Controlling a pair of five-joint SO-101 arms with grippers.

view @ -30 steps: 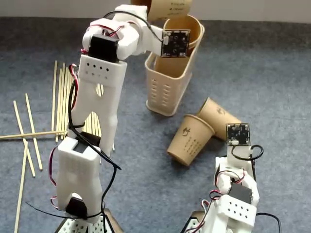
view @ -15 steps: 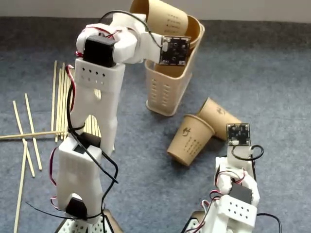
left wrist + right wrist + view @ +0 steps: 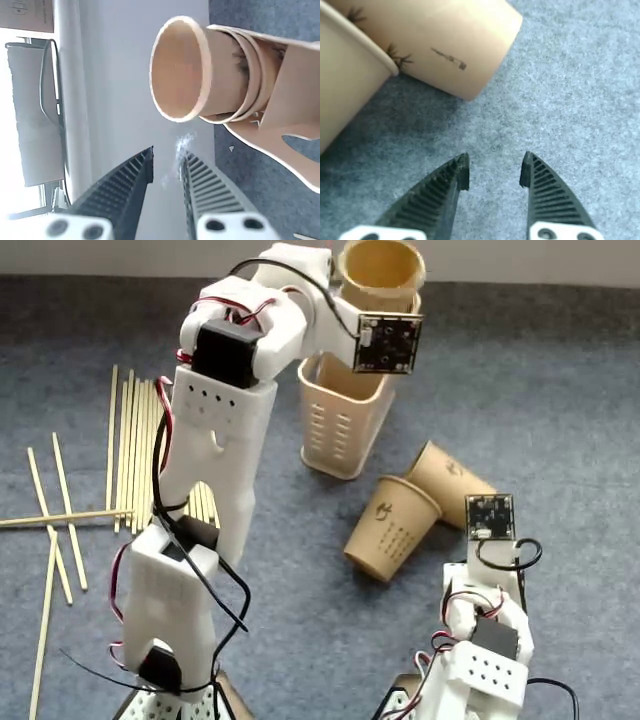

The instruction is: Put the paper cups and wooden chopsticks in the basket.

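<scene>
L gripper (image 3: 166,154): jaws a slit apart, empty, cup (image 3: 380,270) upright in basket (image 3: 340,430) | R gripper (image 3: 495,162): open, empty | nxt cup (image 3: 445,45) just ahead of R jaws, on its side, axis slanting across them | chopsticks (image 3: 130,435) flat by L arm

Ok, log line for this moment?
left gripper open, empty, by cup in basket | right gripper open near two tipped cups | chopsticks on table
</scene>
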